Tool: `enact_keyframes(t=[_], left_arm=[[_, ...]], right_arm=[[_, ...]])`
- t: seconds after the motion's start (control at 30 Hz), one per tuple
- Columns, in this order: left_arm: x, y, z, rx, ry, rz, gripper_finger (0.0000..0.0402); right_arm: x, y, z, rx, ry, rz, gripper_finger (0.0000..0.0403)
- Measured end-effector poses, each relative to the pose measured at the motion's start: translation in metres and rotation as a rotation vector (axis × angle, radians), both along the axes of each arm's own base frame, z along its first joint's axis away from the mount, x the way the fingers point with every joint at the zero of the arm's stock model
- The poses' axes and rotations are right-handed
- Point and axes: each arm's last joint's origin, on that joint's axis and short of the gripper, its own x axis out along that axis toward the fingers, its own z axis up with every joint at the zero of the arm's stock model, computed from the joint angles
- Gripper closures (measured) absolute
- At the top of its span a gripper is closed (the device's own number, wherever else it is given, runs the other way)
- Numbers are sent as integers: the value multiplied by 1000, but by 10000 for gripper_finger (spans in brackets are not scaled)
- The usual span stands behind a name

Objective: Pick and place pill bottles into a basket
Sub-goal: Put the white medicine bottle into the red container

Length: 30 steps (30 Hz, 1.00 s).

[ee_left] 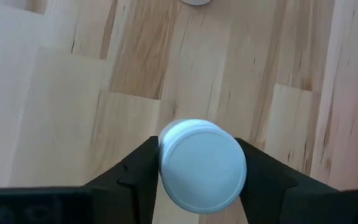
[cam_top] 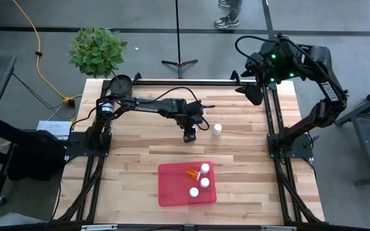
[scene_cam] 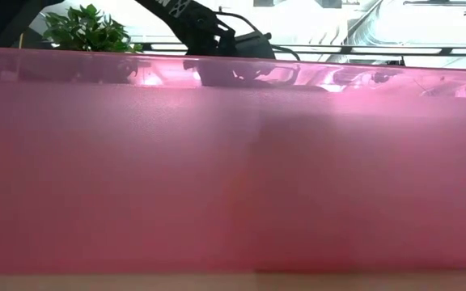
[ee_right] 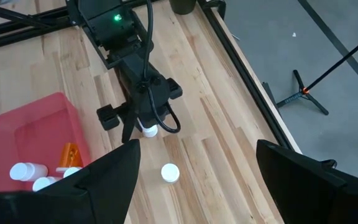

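My left gripper [cam_top: 189,136] hangs over the table's middle, just beyond the red basket [cam_top: 172,187], shut on a white pill bottle [ee_left: 202,165], which also shows in the right wrist view [ee_right: 149,130]. A second white pill bottle [cam_top: 217,129] stands upright on the wood a little to the right of it. In the basket lie an orange bottle [cam_top: 191,172] and three white ones [cam_top: 205,182]. My right gripper [ee_right: 194,186] is raised above the table's far right corner, open and holding nothing. My left gripper pinches the white bottle between its two fingers [ee_left: 135,177], one on each side of the round wall below the cap [ee_left: 164,163]. The fingers come steeply from above, slanting toward the near edge. The bottle is upright, cap up; its base is hidden.
A small black round pot [cam_top: 120,83] sits at the table's far left corner, with a green plant [cam_top: 97,50] growing in it. Black frame rails run along the left, right and far edges. The basket's red wall [scene_cam: 233,162] fills the low view.
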Motion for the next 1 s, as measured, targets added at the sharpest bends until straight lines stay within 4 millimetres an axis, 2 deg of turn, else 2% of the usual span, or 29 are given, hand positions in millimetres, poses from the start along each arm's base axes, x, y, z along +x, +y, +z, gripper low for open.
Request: enact_keyframes(t=[0.3, 0.5, 0.8, 1.0], left_arm=[[0, 0, 1, -13, -4, -6, 195], [6, 1, 17, -5, -26, -16, 195], [7, 11, 68, 41, -4, -67, 195], [4, 22, 103, 69, -24, -59, 195]], right_arm=[[0, 0, 0, 10, -3, -11, 91], [0, 0, 0, 12, -4, -13, 91], [-2, 1, 1, 15, -11, -8, 91], [-18, 7, 8, 1, -51, -17, 91]])
